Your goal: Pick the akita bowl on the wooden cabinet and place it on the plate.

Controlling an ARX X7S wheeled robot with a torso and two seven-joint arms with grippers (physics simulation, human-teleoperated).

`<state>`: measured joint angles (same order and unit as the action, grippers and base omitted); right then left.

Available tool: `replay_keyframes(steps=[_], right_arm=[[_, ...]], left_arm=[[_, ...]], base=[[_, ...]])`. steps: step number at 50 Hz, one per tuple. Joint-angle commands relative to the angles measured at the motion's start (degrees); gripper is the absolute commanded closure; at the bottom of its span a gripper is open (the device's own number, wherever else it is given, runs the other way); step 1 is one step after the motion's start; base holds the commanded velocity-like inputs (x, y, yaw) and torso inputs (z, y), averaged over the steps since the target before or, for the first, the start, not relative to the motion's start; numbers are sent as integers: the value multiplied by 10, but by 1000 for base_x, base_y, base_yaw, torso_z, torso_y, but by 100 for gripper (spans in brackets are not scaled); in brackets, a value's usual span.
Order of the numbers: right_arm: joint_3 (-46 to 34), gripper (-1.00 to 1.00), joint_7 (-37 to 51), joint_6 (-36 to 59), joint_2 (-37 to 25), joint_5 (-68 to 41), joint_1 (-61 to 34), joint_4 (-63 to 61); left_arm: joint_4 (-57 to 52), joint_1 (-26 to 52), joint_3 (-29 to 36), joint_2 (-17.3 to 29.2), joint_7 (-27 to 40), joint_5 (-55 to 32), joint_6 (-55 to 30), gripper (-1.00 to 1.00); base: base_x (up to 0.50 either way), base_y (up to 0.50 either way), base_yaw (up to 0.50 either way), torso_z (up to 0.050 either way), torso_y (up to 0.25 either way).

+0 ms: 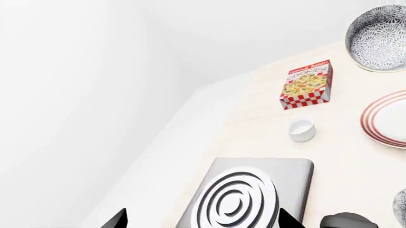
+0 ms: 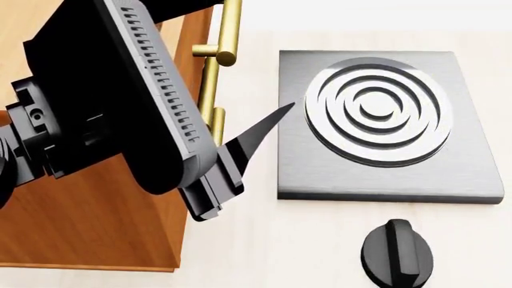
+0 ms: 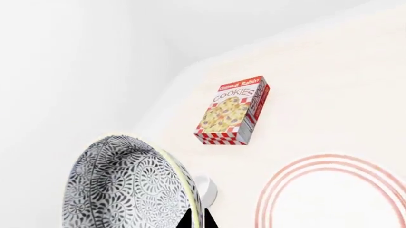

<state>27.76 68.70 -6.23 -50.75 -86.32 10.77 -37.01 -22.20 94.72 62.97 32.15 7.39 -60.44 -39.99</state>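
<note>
Black-patterned akita bowl [image 3: 127, 185] sits apparently pinched in the right hand [image 3: 197, 222], the plate [image 3: 336, 194] just beside it on the bench [image 3: 330, 71]; the left hand's spread I cannot tell.

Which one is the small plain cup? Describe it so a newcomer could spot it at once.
On the pale counter, find the grey square stove with concentric rings. Past it, towards the red-checked cookie box, stands the cup. It is plain white and the smallest round thing there, unlike the black-patterned bowl and the wide red-ringed plate.
</note>
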Motion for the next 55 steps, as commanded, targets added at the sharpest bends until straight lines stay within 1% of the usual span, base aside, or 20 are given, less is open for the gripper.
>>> replay_keyframes(steps=[1,8,21,38,55], right_arm=[[-15,100,-11,3,-5,-16,-31,41],[14,100,-9,4,-3,-18,-6,40],[24,100,-20,-1,16,-22,5,65],[-15,100,-28,9,13,-25,-32,121],[-46,100,-57,18,20,-23,-51,182]], left_arm=[[-1,-4,1,2,0,3,2,-100],[0,-7,0,4,1,3,4,-100],[-1,-11,1,5,0,4,5,-100],[-1,-18,1,7,1,6,9,-100],[-2,-20,1,11,1,7,10,-100]], base=[[0,0,0,0,0],[0,0,0,0,0],[0,0,0,0,1],[0,0,0,1,0],[0,0,0,0,1]])
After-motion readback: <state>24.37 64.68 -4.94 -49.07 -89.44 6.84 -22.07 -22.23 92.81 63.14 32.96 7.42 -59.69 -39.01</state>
